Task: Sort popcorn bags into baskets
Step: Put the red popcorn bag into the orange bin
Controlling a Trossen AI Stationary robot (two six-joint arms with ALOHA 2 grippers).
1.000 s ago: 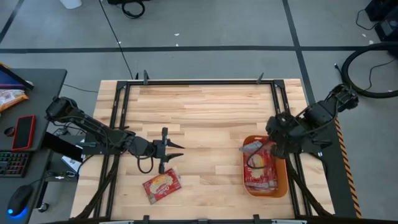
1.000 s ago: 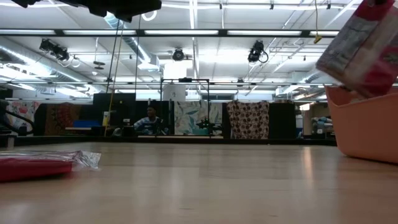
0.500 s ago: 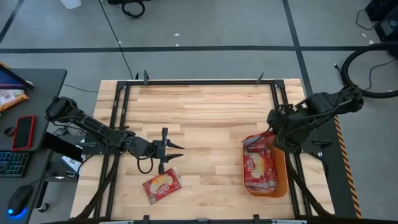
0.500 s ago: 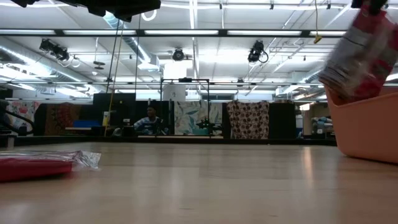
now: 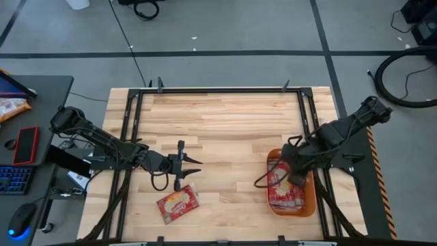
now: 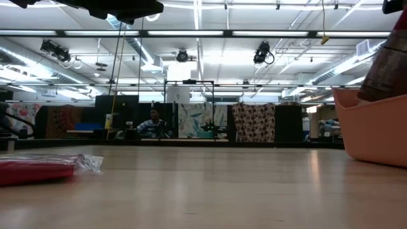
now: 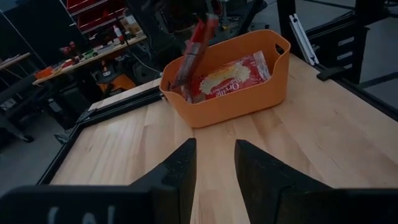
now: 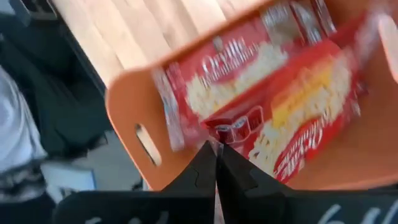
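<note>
One red popcorn bag [image 5: 177, 203] lies flat on the wood near the table's near edge; the low view shows it as a flat red packet [image 6: 38, 169]. My left gripper [image 5: 190, 166] hovers open just beyond this bag and touches nothing. The orange basket [image 5: 308, 195] stands at the table's right side with several red bags lying in it [image 7: 231, 74]. My right gripper [image 5: 285, 169] is down over the basket, shut on another popcorn bag [image 7: 195, 53] that hangs with its lower end inside it. My right gripper pinches the popcorn bag by its upper edge [image 8: 221, 132] between the two fingers, coming from above and pointing down. The bag hangs upright below the fingers, and its lower end [image 7: 186, 87] is down inside the basket among the other bags.
Bare wood spans the table's middle and far side between the arms. A black frame rail [image 5: 225, 89] runs around the table. A desk with a phone and a keyboard [image 5: 20, 154] stands beyond the left edge. In the low view the basket's wall [image 6: 375, 130] rises at the right.
My right gripper has swung and gone lower over the basket, carrying the popcorn bag with it. The bag was tilted above the rim and now stands upright, with only its lower end inside the basket. The loose bag has stayed where it was.
</note>
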